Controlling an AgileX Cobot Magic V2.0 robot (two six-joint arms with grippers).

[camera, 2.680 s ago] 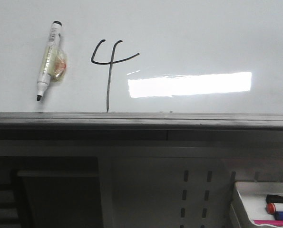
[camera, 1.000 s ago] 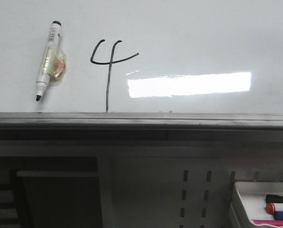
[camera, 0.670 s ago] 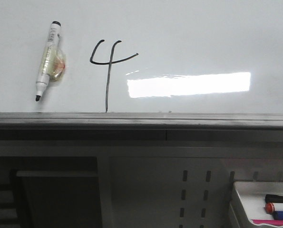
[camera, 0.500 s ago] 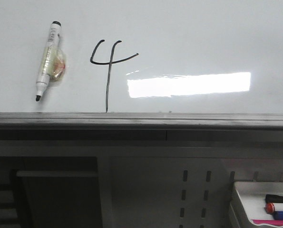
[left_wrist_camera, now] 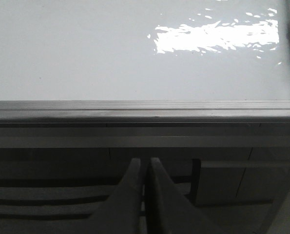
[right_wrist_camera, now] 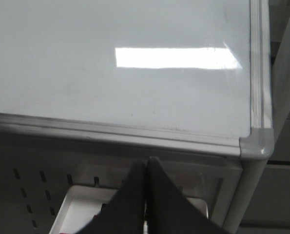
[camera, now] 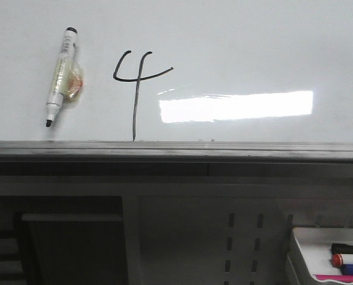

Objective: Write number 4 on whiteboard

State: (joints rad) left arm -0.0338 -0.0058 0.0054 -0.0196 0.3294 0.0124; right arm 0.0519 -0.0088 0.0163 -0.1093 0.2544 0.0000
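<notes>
The whiteboard [camera: 235, 41] fills the upper half of the front view, with a bright light reflection and a grey metal ledge [camera: 176, 149] along its lower edge. The number 4 [camera: 136, 83] is drawn on it in thin black line, left of centre. A black-tipped marker [camera: 60, 74] with yellowish tape sticks to the board left of the 4. Neither gripper shows in the front view. My left gripper [left_wrist_camera: 145, 163] is shut and empty, below the ledge [left_wrist_camera: 145, 111]. My right gripper [right_wrist_camera: 146, 163] is shut and empty, below the board's right corner [right_wrist_camera: 256, 144].
A small white tray [camera: 318, 249] with coloured markers stands at the lower right, also under my right gripper [right_wrist_camera: 81, 209]. A grey perforated panel [camera: 241, 237] and a dark frame [camera: 69, 237] lie below the ledge.
</notes>
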